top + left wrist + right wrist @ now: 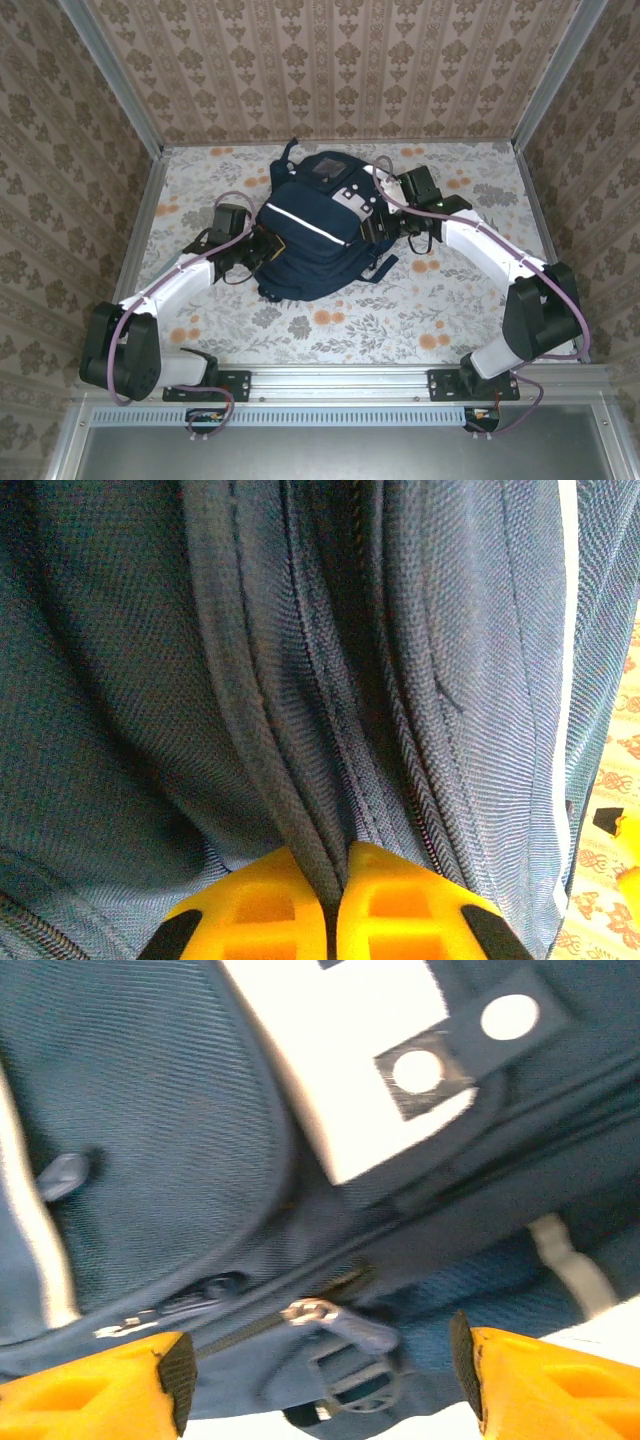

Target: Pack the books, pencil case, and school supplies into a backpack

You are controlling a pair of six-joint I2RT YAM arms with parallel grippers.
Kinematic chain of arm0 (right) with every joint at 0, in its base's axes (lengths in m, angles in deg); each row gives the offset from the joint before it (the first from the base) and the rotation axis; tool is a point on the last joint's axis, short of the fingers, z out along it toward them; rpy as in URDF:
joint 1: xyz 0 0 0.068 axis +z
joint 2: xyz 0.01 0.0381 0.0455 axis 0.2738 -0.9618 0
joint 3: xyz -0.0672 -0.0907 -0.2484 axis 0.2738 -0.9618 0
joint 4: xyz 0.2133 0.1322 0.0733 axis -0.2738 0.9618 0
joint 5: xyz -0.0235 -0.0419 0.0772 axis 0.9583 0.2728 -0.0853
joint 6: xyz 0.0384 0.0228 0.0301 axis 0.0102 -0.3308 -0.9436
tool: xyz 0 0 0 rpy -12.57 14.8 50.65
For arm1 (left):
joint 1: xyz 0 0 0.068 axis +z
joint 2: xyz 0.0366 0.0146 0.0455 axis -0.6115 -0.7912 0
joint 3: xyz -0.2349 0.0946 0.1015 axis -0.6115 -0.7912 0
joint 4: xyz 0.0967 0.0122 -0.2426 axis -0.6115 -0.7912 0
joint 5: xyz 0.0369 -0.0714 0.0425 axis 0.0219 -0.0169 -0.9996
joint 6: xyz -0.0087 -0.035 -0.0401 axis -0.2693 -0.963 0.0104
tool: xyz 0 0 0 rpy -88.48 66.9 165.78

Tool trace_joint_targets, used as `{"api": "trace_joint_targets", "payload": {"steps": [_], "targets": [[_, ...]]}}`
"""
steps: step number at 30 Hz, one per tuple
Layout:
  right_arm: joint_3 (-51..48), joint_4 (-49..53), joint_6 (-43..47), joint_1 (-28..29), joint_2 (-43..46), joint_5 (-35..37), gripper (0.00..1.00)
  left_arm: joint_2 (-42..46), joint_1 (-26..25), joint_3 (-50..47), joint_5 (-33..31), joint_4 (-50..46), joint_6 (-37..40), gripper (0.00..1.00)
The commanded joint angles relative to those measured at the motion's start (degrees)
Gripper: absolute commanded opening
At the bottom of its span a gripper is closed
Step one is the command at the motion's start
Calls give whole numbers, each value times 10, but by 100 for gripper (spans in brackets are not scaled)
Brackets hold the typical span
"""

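Your backpack [300, 262] is lying in the middle of the worktop [400, 320], navy side up, with its white stripe [322, 229] running across it. Your left tool [335, 880] is pinching a ridge of the backpack's fabric at its left side (the yellow fingers [250, 920] are meeting on a seam fold). Your right tool [320, 1375] is standing with its jaws wide apart at the backpack's right side, gripping nothing. A metal zipper pull [310, 1312] and a dark buckle [352, 1378] are sitting between its fingers, touching neither.
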Motion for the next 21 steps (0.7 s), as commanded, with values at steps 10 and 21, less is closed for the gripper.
{"api": "trace_joint_targets", "payload": {"steps": [10, 21], "targets": [[51, -3, 35, 18, -68, -164, 84, -13, 5, 18, -7, -28, 24, 6], [50, 15, 35, 42, -96, -219, 84, -21, 3, 18, 4, -10, 17, 6]]}}
